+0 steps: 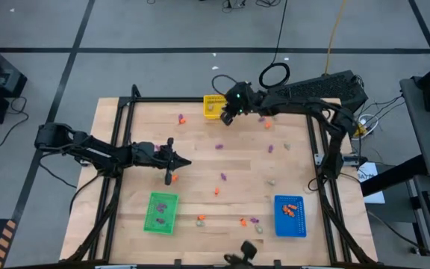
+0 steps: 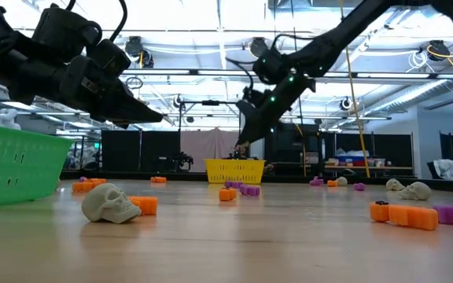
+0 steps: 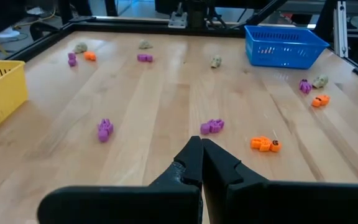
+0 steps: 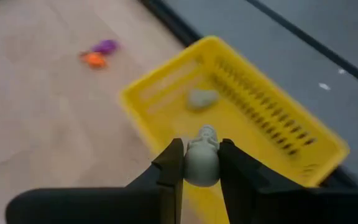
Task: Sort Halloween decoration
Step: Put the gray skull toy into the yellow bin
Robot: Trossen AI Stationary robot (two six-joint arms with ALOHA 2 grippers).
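A pale skull trinket [image 4: 201,163] is pinched in the right gripper [image 4: 201,167] above the yellow bin [image 4: 241,124], at top centre of the high view. Release should be made well inside the slotted plastic walls, beside the grey piece [image 4: 202,98] already held there. The left gripper [image 3: 201,163], closed on nothing, is held over the smooth wooden worktop [image 3: 166,99].

The right gripper [image 1: 228,116] hangs near the tabletop's far edge, fingers pinched; the left gripper [image 1: 186,162], closed, hovers left of centre.
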